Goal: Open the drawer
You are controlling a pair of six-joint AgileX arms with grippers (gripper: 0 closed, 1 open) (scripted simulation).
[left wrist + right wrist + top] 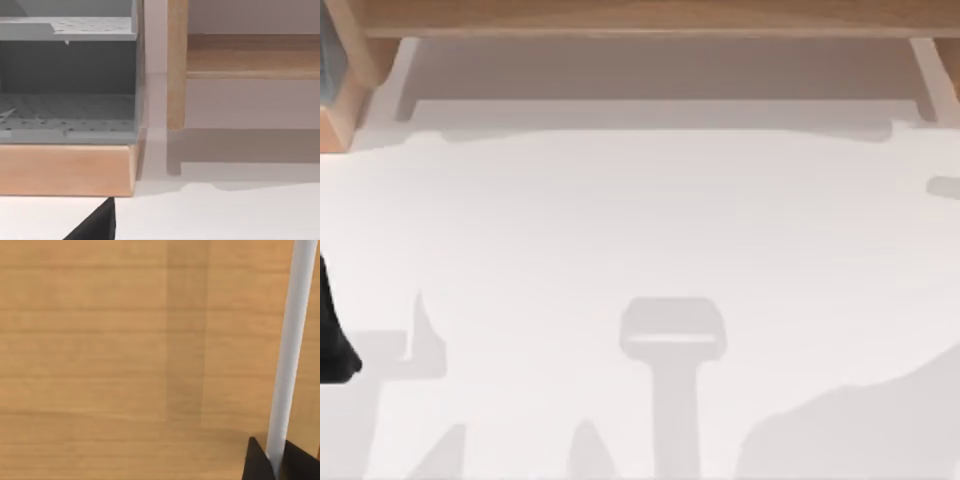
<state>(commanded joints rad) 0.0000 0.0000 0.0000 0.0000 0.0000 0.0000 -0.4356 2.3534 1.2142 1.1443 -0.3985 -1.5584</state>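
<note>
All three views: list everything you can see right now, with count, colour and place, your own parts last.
table: one, white, across the top view.
wooden frame: one, tan, along the table's far edge, with tan legs.
grey shelf unit: one, perforated shelves, on a tan wooden base, seen from the left wrist.
wood panel: one, tan, close before the right wrist.
handle: one, pale bar, against the panel.
left arm: black, at the table's left edge.
right hand: black fingers either side of the handle.
</note>
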